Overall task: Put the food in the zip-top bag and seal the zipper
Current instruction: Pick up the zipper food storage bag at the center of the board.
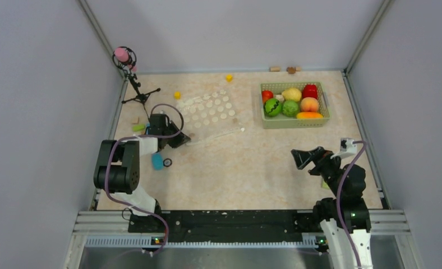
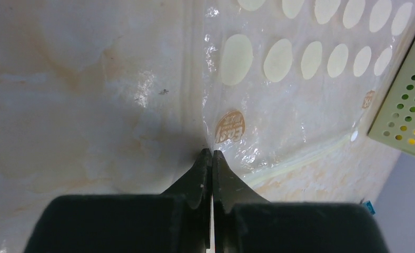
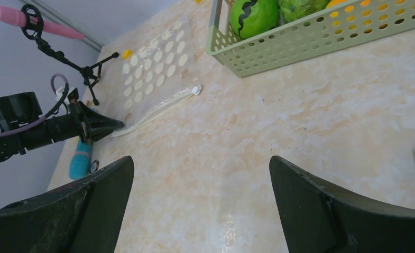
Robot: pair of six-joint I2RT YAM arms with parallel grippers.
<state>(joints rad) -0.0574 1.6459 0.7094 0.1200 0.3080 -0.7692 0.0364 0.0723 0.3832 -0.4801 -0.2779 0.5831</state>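
Observation:
The zip-top bag [image 1: 210,112] lies flat left of centre, clear with white dots; it also shows in the left wrist view [image 2: 300,105] and the right wrist view [image 3: 152,63]. Its zipper [image 1: 219,134] runs along the near edge [image 2: 300,158]. My left gripper [image 1: 184,139] is shut, its tips [image 2: 211,151] pinched at the bag's near-left corner by the zipper's end. The food [image 1: 290,101], including the striped melon [image 3: 253,16], sits in the green basket [image 1: 294,122] at the back right. My right gripper [image 1: 297,158] is open and empty [image 3: 200,161] above bare table.
A pink-headed microphone stand [image 1: 130,70] stands at the back left. Two yellow cubes [image 1: 229,77] lie behind the bag. A teal object [image 1: 157,162] and a small ring [image 1: 167,162] lie near the left arm. Grey walls enclose the table.

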